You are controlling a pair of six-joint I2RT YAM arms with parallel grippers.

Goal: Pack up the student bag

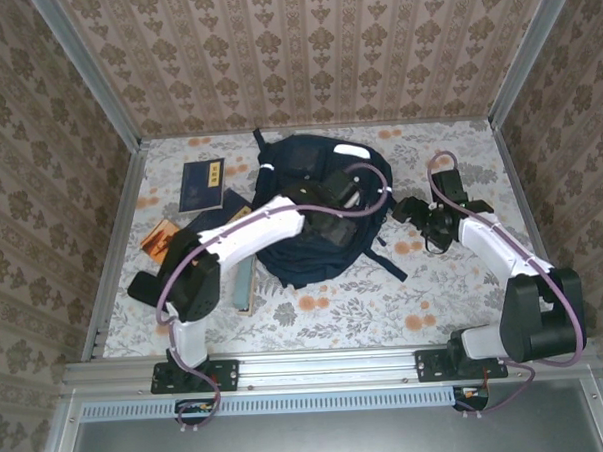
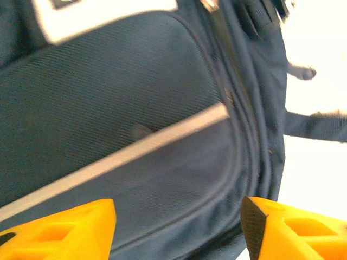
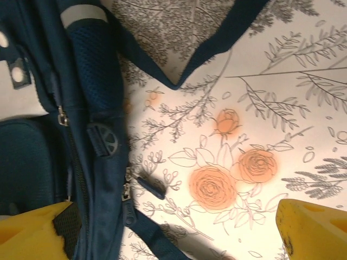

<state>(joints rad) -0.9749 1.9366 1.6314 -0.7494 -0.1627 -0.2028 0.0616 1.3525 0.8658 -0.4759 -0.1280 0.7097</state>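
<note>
I see the bag (image 1: 304, 158) lying flat mid-table, toward the far side. Left gripper (image 2: 176, 225) hangs over its front pocket, fingers partly apart, nothing between them. Right gripper (image 3: 173, 227) sits just right of the bag above the floral cloth (image 3: 244, 108), spread wide, empty. A navy booklet (image 1: 202, 183) lies far left, apart from the bag.

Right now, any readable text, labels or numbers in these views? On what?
Nothing can be read.
Navy booklet: print on its yellow label is too small.
Orange booklet: cover marks are too small.
Student bag: a dark mark on its white patch is cut off and blurred.
</note>
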